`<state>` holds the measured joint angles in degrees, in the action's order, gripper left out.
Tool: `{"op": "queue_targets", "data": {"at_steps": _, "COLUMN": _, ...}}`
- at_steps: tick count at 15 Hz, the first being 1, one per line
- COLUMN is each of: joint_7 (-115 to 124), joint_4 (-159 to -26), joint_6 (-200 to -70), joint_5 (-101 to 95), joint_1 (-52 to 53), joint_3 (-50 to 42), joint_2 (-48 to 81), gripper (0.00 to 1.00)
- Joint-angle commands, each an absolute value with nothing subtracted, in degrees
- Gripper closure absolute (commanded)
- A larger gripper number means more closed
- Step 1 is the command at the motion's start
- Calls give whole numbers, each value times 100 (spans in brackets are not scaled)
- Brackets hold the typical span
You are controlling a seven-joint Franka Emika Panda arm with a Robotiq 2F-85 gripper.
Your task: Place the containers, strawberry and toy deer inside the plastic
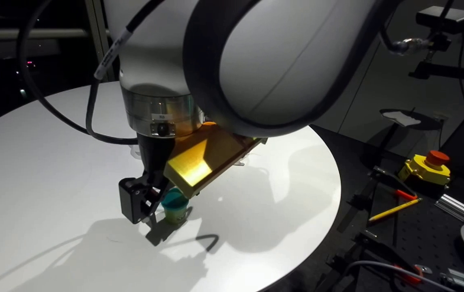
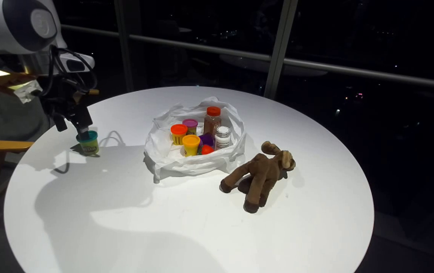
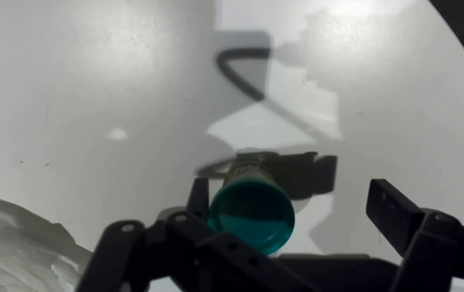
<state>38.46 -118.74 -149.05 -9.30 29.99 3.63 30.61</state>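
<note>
With jaws apart, the gripper (image 3: 291, 200) (the teal-lidded tub (image 3: 252, 213) stands nearer one jaw) could topple the tub on closing, because that jaw would push first.

Toward the table's (image 2: 186, 204) far edge in an exterior view, the strawberry (image 2: 207, 149) partly hides a purple item (image 2: 208, 139); the white jar's (image 2: 222, 134) label (image 2: 222, 143) is unreadably small — the wrist view crops the plastic bag (image 3: 17, 243).

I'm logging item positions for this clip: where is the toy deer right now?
In an exterior view, the toy deer lies on the white table, just right of the plastic bag and outside it.
</note>
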Motion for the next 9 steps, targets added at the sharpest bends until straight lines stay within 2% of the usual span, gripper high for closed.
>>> {"op": "queue_targets", "data": {"at_steps": 1, "joint_7": 4112, "joint_4": -11749, "joint_6": -14921, "joint_5": -1105, "joint_1": 3169, "joint_3": 204, "joint_2": 3108, "gripper": 0}}
{"op": "queue_targets", "data": {"at_steps": 9, "joint_7": 4245, "joint_4": -11711, "joint_6": -14855, "joint_5": -1128, "joint_1": 3228, "joint_3": 156, "joint_2": 3131, "gripper": 0}}
